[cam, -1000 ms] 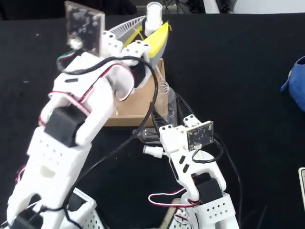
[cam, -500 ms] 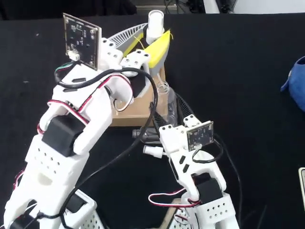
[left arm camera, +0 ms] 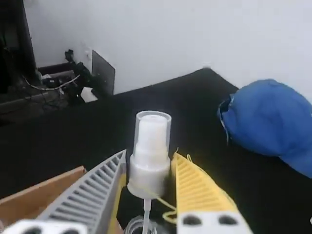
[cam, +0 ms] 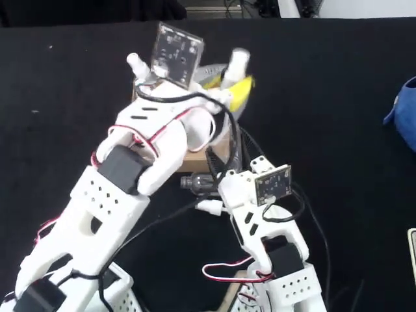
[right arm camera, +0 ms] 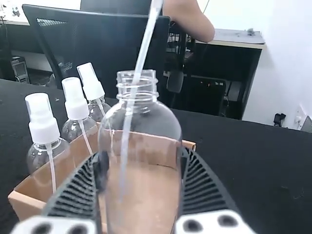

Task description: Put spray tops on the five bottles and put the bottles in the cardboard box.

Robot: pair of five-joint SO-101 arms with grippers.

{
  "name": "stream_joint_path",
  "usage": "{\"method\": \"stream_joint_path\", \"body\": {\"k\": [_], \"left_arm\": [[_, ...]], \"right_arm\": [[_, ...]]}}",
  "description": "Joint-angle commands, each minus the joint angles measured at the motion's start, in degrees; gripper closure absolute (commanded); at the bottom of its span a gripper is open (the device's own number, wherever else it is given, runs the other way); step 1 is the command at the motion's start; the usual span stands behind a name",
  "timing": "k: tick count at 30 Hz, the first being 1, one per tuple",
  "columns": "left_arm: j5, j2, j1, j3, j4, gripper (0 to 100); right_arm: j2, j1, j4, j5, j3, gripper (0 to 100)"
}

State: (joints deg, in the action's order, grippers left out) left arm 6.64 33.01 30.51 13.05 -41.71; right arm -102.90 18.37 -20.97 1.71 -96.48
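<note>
Our left gripper (left arm camera: 149, 168) has its grey and yellow fingers clamped on the collar of a spray top (left arm camera: 150, 146). The head stands above the fingertips and the thin dip tube (left arm camera: 146, 217) hangs below them. Our right gripper (right arm camera: 144, 195) has its fingers closed around the belly of a clear bottle (right arm camera: 141, 161). That bottle is upright, with its open neck rising clear of the fingertips.

The spray top lies straight above the right fingers. Its tube (right arm camera: 141, 53) comes down at a slight lean and already passes through the neck into the bottle. The collar is apart from the rim, not yet seated. We judge that the coming move is a descent along the tube's long axis, which is near upright but not quite in line with the bottle's. The left arm (cam: 156, 149) must do the travelling while the right one holds.

Beyond the right fingers sits the cardboard box (right arm camera: 22, 201). It holds three capped bottles (right arm camera: 73, 124) in a row, all upright and close together. By our count that leaves this bottle and one more to cap and box.
</note>
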Motion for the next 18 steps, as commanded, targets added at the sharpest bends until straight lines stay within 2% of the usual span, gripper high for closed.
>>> {"method": "stream_joint_path", "body": {"k": [1,4,10,12,15,18], "left_arm": [[-0.1,5.0,0.2,2.4,-1.2,97],[-0.1,7.3,0.2,4.4,-1.7,93],[-0.1,11.8,0.2,9.5,-1.3,63],[-0.1,13.9,0.0,10.3,-1.7,58],[-0.1,19.0,-3.3,10.9,-1.8,58],[-0.3,25.4,-9.2,12.9,-1.8,63]], "right_arm": [[-3.5,0.6,0.2,0.6,0.5,98.8],[-3.5,0.6,0.2,0.6,0.5,98.8],[-3.5,0.6,0.2,0.6,0.3,98.8],[-3.5,0.5,0.2,0.6,0.3,98.8],[-3.5,0.5,0.2,0.6,0.2,98.8],[-3.5,0.4,0.2,0.6,0.2,98.8]]}}
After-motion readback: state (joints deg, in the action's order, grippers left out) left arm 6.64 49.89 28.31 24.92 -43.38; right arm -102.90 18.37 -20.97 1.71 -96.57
